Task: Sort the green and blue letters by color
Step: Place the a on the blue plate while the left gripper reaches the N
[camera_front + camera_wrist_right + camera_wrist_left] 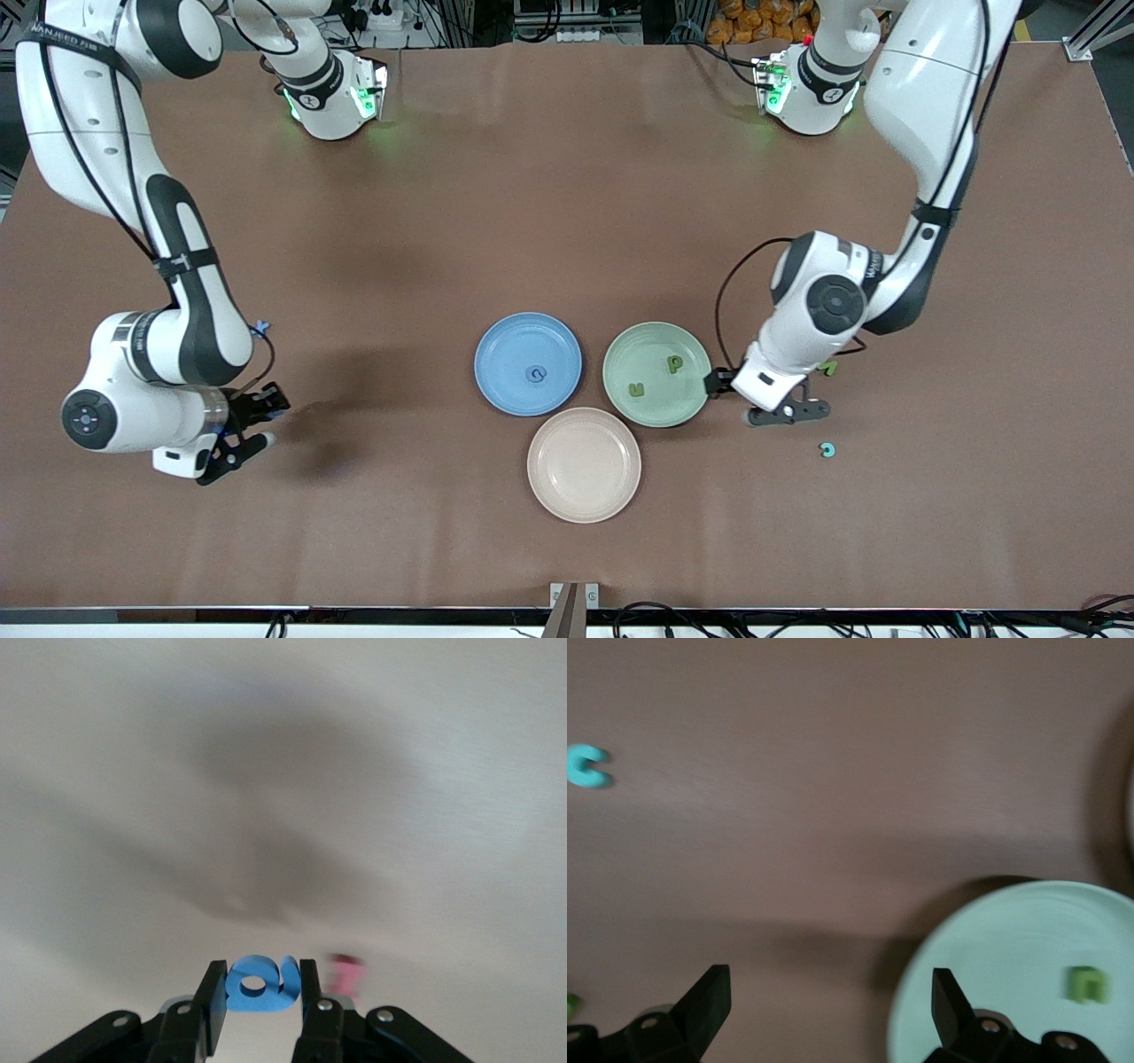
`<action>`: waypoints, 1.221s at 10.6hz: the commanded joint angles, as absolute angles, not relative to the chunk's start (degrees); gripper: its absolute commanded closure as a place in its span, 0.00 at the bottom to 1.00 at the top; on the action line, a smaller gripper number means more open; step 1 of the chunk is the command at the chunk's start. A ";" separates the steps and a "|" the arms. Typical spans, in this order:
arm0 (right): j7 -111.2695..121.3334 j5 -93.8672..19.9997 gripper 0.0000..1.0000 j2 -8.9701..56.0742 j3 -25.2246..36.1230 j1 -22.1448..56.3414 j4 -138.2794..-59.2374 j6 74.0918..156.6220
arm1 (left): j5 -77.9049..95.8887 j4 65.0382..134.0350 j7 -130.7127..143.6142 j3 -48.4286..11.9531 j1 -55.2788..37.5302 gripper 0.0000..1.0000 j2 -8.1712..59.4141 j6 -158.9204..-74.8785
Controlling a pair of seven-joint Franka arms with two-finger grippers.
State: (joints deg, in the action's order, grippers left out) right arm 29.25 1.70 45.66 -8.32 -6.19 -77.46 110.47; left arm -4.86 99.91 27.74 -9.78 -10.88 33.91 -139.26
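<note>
Risk sits with the right end effector (257,988), clamped on a blue letter (259,983) above the bench (567,221) at the right arm's end: the thin foam could slip out. Left end effector (831,1010) hangs apart beside the green plate (656,403).

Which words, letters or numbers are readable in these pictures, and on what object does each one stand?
"P": green foam letter on the green plate.
"C": teal foam letter on the table, toward the left arm's end.
Too small or blurred to read: band print on the right arm; second green letter on the green plate; blue letter on the blue plate; held blue letter in the right gripper.
</note>
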 commanded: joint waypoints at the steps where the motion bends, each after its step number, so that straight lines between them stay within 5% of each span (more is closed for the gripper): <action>1: 10.87 1.32 1.00 43.15 -16.84 -5.98 -78.14 106.27 | -6.41 103.53 14.64 -12.38 -2.93 0.00 32.61 -138.78; 6: -18.83 1.32 1.00 43.77 -29.07 -4.23 -78.13 110.19 | -12.48 109.94 0.99 -17.31 10.52 0.00 30.85 -140.35; 9: -39.22 1.23 1.00 44.03 -29.18 3.58 -78.13 115.82 | -13.27 115.38 -2.19 -17.49 13.18 0.00 30.15 -146.57; 10: -44.86 1.23 0.86 44.47 -29.09 5.52 -78.22 117.32 | -14.66 116.97 -2.20 -17.49 13.97 0.00 30.06 -148.60; 11: -47.78 1.32 0.36 44.47 -28.92 6.76 -78.57 117.59 | -15.03 118.03 -2.20 -17.40 14.06 0.00 29.62 -149.41; 12: -49.29 1.49 0.00 44.39 -28.83 7.38 -78.66 117.42 | -15.03 118.82 -2.20 -17.40 14.06 0.00 29.18 -149.59; 13: -49.22 1.93 0.00 44.38 -28.83 7.21 -78.75 117.25 | -15.03 119.70 -2.20 -17.40 13.98 0.00 29.09 -150.11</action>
State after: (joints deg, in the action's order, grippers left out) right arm -46.88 1.42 44.50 -28.91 7.76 -78.14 116.92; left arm -13.57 115.69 -1.93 -16.57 12.99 32.10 -148.64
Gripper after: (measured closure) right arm 0.467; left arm 0.000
